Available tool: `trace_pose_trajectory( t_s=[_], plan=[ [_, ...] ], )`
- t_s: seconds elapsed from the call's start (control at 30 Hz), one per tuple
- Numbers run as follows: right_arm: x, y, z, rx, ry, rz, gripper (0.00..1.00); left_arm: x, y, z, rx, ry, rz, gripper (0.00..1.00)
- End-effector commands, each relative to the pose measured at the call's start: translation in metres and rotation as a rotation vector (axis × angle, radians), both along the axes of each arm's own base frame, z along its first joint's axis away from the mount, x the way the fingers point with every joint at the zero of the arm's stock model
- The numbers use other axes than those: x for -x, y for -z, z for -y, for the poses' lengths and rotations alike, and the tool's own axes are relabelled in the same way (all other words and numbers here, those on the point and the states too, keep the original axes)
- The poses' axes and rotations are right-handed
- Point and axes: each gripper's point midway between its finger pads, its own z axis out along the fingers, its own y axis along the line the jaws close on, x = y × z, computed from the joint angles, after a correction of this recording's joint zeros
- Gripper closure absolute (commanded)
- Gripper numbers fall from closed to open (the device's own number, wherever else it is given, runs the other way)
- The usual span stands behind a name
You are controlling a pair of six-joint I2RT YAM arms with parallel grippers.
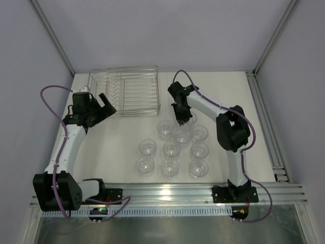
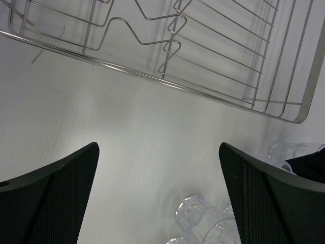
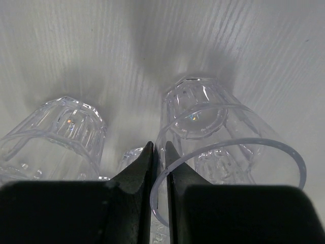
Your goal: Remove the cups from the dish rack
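The dish rack point(image 1: 124, 113) stands at the back left of the table, and I see no cups in it. Its wire rim point(image 2: 152, 77) crosses the top of the left wrist view. Several clear cups point(image 1: 172, 149) stand in rows in the middle of the table. My right gripper point(image 1: 182, 121) is at the back of that group, shut point(image 3: 159, 150) on the rim wall of one cup point(image 3: 223, 147). I cannot tell whether that cup rests on the table. My left gripper point(image 1: 107, 105) is open point(image 2: 158, 147) beside the rack's front left corner, holding nothing.
A neighbouring cup point(image 3: 56, 137) stands just left of the held one. Two cups point(image 2: 203, 216) show low in the left wrist view. Grey walls and metal frame rails point(image 1: 277, 147) border the white table on the sides and at the front.
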Motion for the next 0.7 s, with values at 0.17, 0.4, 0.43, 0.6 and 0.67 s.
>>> trace_pose_trajectory(
  t_s=[0.17, 0.4, 0.43, 0.6, 0.67],
  plan=[
    [-0.011, -0.012, -0.013, -0.024, -0.027, 0.042, 0.81, 0.0, -0.026, -0.009, -0.06, -0.006, 0.027, 0.0],
    [-0.005, -0.048, -0.021, -0.063, -0.055, 0.106, 0.19, 0.004, -0.032, -0.014, -0.084, -0.017, 0.013, 0.0],
    [-0.006, -0.056, -0.025, -0.087, -0.062, 0.127, 0.14, 0.004, -0.032, -0.015, -0.09, -0.024, 0.008, 0.0],
    [-0.003, -0.125, -0.041, -0.255, -0.101, 0.245, 0.02, 0.008, -0.033, -0.016, -0.096, -0.024, -0.007, 0.0],
    [-0.006, -0.151, -0.041, -0.289, -0.091, 0.313, 0.01, 0.01, -0.035, -0.014, -0.089, -0.016, -0.005, 0.0]
  ],
)
